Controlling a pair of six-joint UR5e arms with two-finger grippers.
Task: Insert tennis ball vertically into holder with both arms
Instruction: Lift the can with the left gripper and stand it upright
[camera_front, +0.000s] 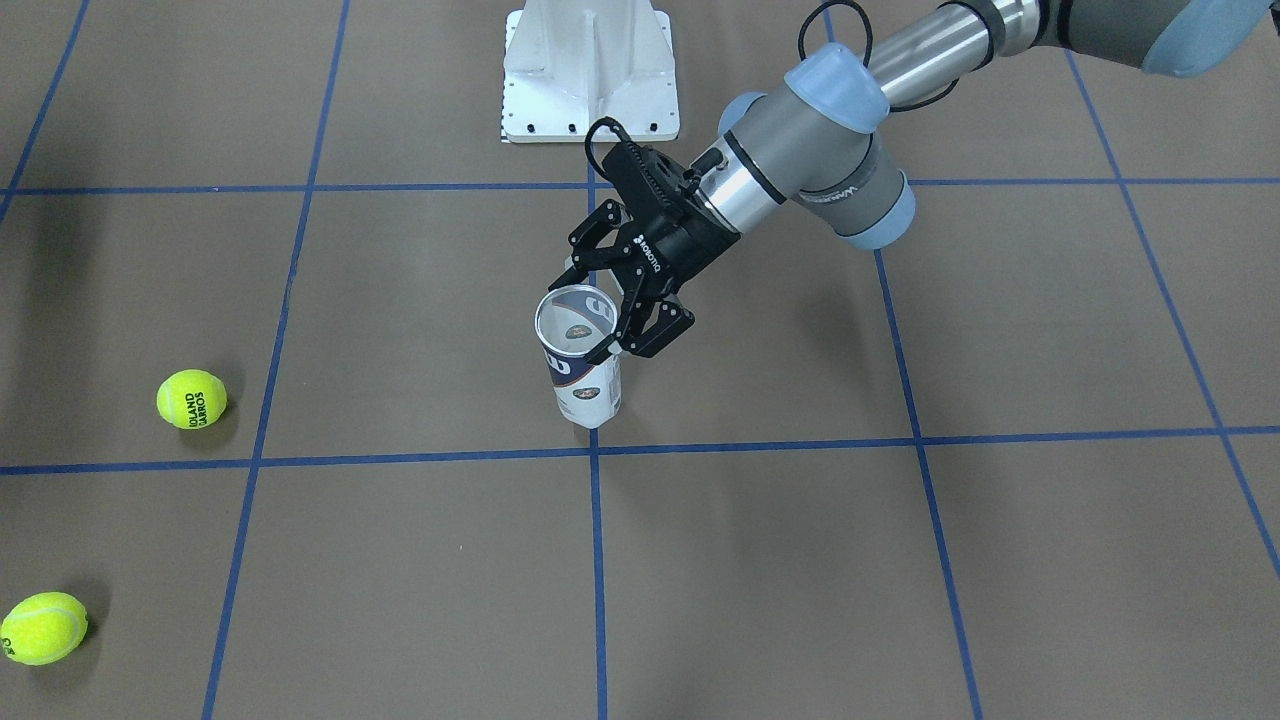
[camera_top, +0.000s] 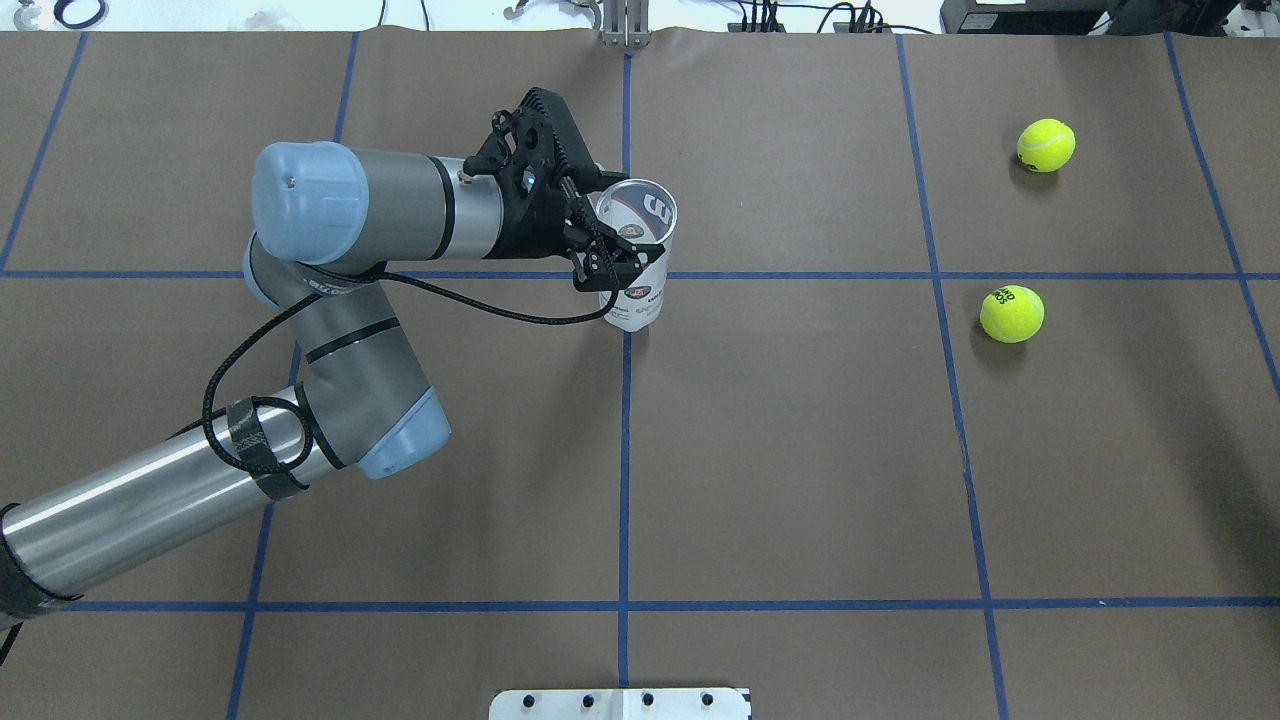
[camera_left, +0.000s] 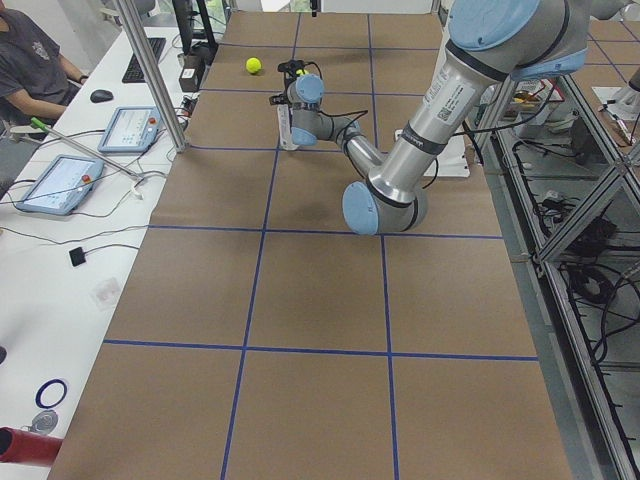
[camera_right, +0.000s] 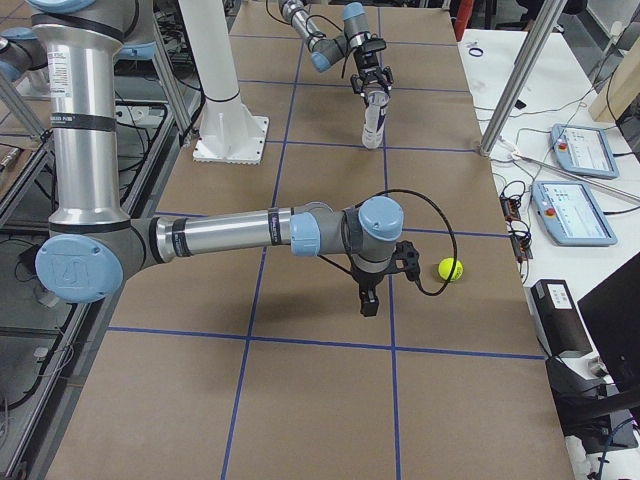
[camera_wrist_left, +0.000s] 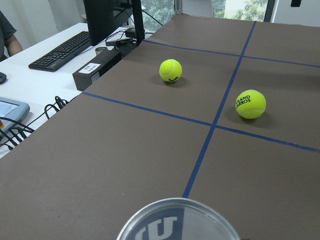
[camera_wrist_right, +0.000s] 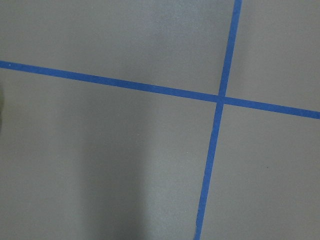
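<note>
The left wrist view's bottom edge cuts off the holder (camera_wrist_left: 177, 222) below its rim.

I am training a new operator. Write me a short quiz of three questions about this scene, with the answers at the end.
1. True or false: the holder stands upright, open end up.
2. How many tennis balls lie on the table?
3. Fill in: the holder is gripped by the robot's ___ gripper.
Key: 1 true; 2 two; 3 left.
</note>
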